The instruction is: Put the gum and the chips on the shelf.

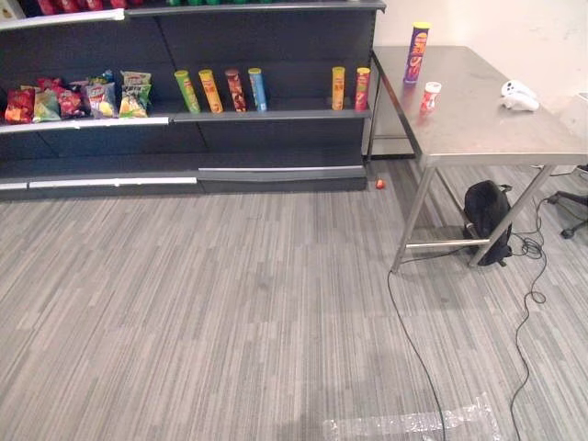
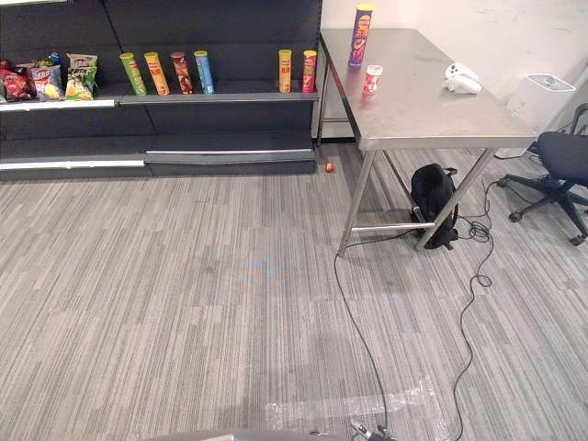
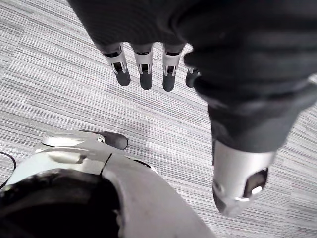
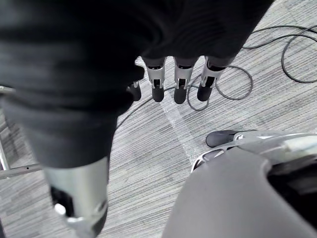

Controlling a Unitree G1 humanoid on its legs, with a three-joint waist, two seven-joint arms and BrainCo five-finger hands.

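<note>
A tall purple chips can [image 1: 417, 53] stands upright near the far edge of the steel table [image 1: 478, 124]. A small red and white gum bottle [image 1: 430, 97] stands a little in front of it. Both are some way off to my right. My left hand [image 3: 143, 69] hangs over the carpet with relaxed fingers and holds nothing. My right hand [image 4: 178, 82] also hangs over the carpet, fingers relaxed and empty. The dark shelf [image 1: 271, 116] stands to the left of the table.
The shelf holds several chips cans [image 1: 220, 90], two more cans [image 1: 350, 88] at its right end and snack bags [image 1: 83, 96]. A white controller [image 1: 519, 95] lies on the table, a black backpack [image 1: 487, 219] under it, an office chair [image 2: 562, 165] at right, a small red object [image 1: 379, 184] on the floor.
</note>
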